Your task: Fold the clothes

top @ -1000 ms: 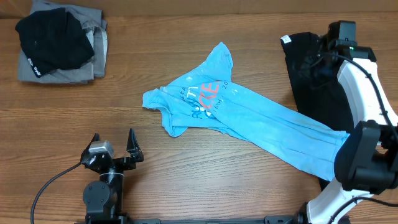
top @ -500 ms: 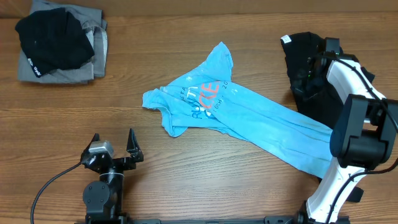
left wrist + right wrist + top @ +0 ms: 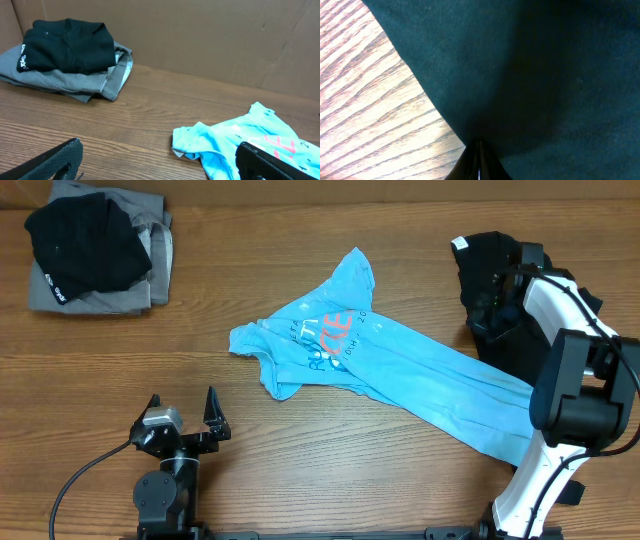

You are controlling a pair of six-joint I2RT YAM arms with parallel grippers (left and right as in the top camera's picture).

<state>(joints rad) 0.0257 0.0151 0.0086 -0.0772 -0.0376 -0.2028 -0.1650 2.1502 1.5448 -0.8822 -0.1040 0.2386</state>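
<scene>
**Right arm down on the black cloth at the table's right side**

Since a second ago the right arm has swung down and inward from the far right corner. The black garment (image 3: 482, 258) under it, which lay flat then, still lies as it did. The right gripper (image 3: 478, 151) has its fingers pressed together. In the wrist view their tips meet right at the hem of that garment, pinching the cloth where it ends and bare wood begins.

The left gripper (image 3: 182, 402) sits well above the table at the near-left edge, fingers spread wide with nothing between them, and has not shifted.

The light-blue T-shirt (image 3: 400, 370) lies unfolded and rumpled across the middle of the table (image 3: 300, 480). It stretches diagonally from a sleeve near the centre to its hem at the near right, just beside the right arm's base. Its pink-and-white lettering faces up.

In the far left corner a black bundle (image 3: 85, 245) rests on top of a folded grey garment (image 3: 105, 302), well apart from the T-shirt.

The surface is brown wood-grain laminate, its grain running left to right. Behind the table, in the left wrist view, stands a plain brown wall (image 3: 200, 40) of creased panels that look like cardboard.
</scene>
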